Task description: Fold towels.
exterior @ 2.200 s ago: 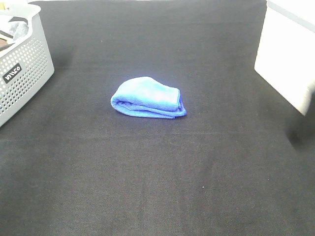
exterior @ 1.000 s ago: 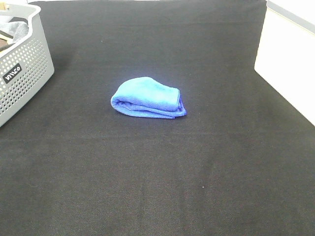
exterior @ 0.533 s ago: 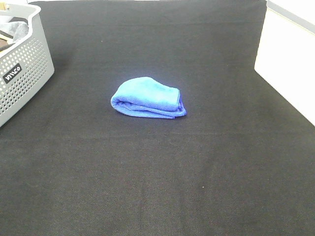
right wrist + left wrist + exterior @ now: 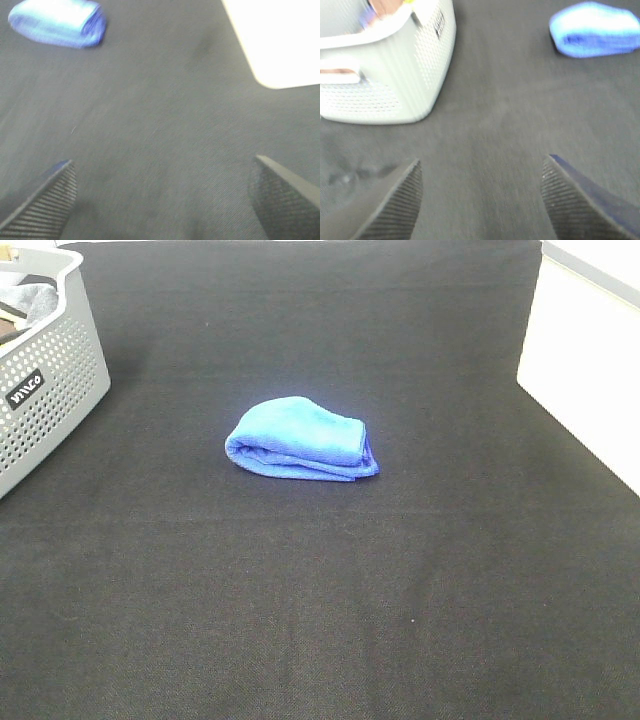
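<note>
A royal-blue towel [image 4: 300, 438] lies folded into a small bundle on the black table cloth [image 4: 330, 580], near the middle. It also shows far off in the left wrist view as the towel [image 4: 594, 29] and in the right wrist view as the towel [image 4: 57, 22]. Neither arm appears in the exterior view. My left gripper [image 4: 480, 200] hangs open over bare cloth, its ridged pads wide apart, with nothing between them. My right gripper [image 4: 162, 197] is open too, empty, well away from the towel.
A grey perforated basket [image 4: 40, 380] with cloth inside stands at the far left edge; the basket [image 4: 385, 65] sits close ahead of my left gripper. A white surface [image 4: 585, 360] borders the cloth at the right, seen as a white surface [image 4: 280, 40] beyond my right gripper.
A blurred dark shape at the right edge two seconds ago has left the exterior view. The towel has not moved.
</note>
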Controlling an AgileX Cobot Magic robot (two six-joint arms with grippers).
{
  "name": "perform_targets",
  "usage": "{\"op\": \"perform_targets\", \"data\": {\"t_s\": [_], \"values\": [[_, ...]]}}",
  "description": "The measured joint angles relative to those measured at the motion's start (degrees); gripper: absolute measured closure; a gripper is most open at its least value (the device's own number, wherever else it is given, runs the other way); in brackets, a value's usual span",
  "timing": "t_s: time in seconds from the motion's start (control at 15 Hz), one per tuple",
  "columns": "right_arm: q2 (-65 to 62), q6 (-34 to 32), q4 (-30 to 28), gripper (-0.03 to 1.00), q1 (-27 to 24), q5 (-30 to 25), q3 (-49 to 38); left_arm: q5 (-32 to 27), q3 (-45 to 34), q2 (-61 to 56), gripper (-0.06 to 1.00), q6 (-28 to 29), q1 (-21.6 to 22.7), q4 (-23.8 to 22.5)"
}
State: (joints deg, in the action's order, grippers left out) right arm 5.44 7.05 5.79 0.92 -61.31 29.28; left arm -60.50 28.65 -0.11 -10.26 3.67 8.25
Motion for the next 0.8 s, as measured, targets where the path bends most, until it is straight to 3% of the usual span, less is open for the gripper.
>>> {"op": "perform_targets", "data": {"t_s": [0.2,0.8], "values": [[-5.33,0.00,0.00,0.10,-0.29,0.00,0.00,0.00,0.00,-0.17,0.29,0.00,0.00,0.00],[-5.61,0.00,0.00,0.10,-0.29,0.00,0.00,0.00,0.00,-0.17,0.29,0.00,0.00,0.00]]}}
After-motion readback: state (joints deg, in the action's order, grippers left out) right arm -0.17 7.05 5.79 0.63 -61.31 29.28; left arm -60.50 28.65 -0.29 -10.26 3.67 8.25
